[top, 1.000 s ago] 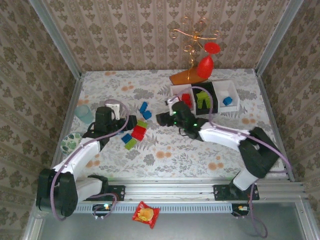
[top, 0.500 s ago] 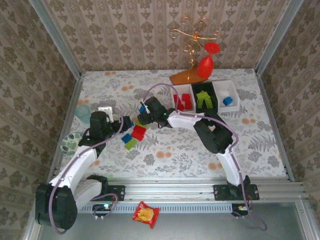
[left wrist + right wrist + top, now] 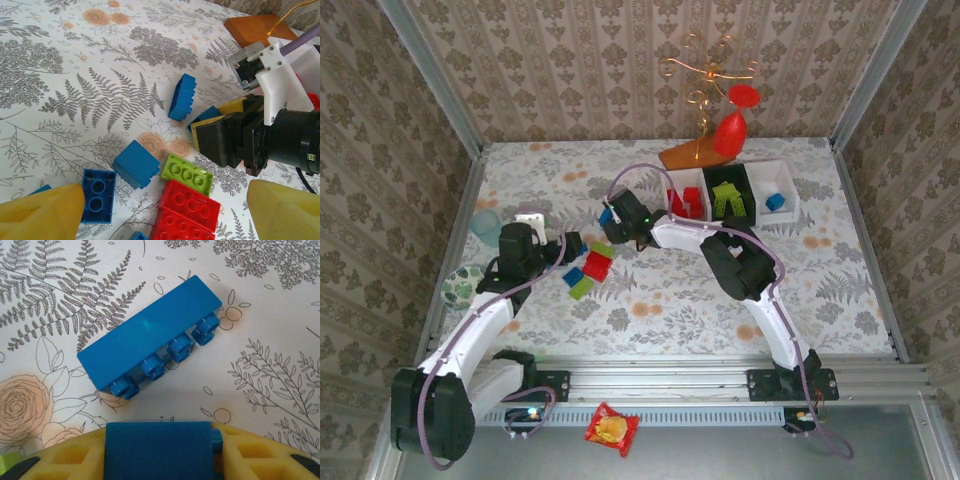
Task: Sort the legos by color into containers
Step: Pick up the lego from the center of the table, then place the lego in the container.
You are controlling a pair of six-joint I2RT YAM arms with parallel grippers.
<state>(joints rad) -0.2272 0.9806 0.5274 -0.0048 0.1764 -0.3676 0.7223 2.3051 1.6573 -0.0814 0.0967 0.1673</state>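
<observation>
Wallpapered walls close in a table (image 3: pixel 650 312) under a fern-and-flower cloth. At far left we see a cup (image 3: pixel 486 226) and, nearer the arms, a bowl (image 3: pixel 460 285). Next comes the left gripper (image 3: pixel 572 243), raised beside the loose legos (image 3: pixel 592 268). Its wrist camera shows us yellow fingertips (image 3: pixel 42 212) spread wide with nothing gripped. Between them on the cloth lie red bricks (image 3: pixel 189 206), with a lime brick (image 3: pixel 186 174) touching their far side. A blue cube (image 3: pixel 136 164) sits just left of the lime one, and a flat two-stud piece (image 3: pixel 97 195) lies by the left fingertip. Farther out, a long blue brick (image 3: pixel 181 97) rests on its side. Just right of the pile the right gripper (image 3: pixel 618 222) stretches in from the right, its jaws closed on a blue lego (image 3: pixel 160 447). That lego is pinched between yellow pads (image 3: pixel 65 460), close to the cloth. From that wrist we see the long blue brick's four studs facing the gripper, a little apart from it. Toward the back right, three boxes stand touching in a row. A white box (image 3: pixel 685 171) holds red pieces (image 3: pixel 688 203), a black box (image 3: pixel 725 167) holds lime pieces (image 3: pixel 725 198), and an end box (image 3: pixel 794 200), also white, holds one blue piece (image 3: pixel 775 201). Behind them an orange base (image 3: pixel 685 153) carries a wire stand (image 3: pixel 705 70) with red ornaments (image 3: pixel 730 130).
</observation>
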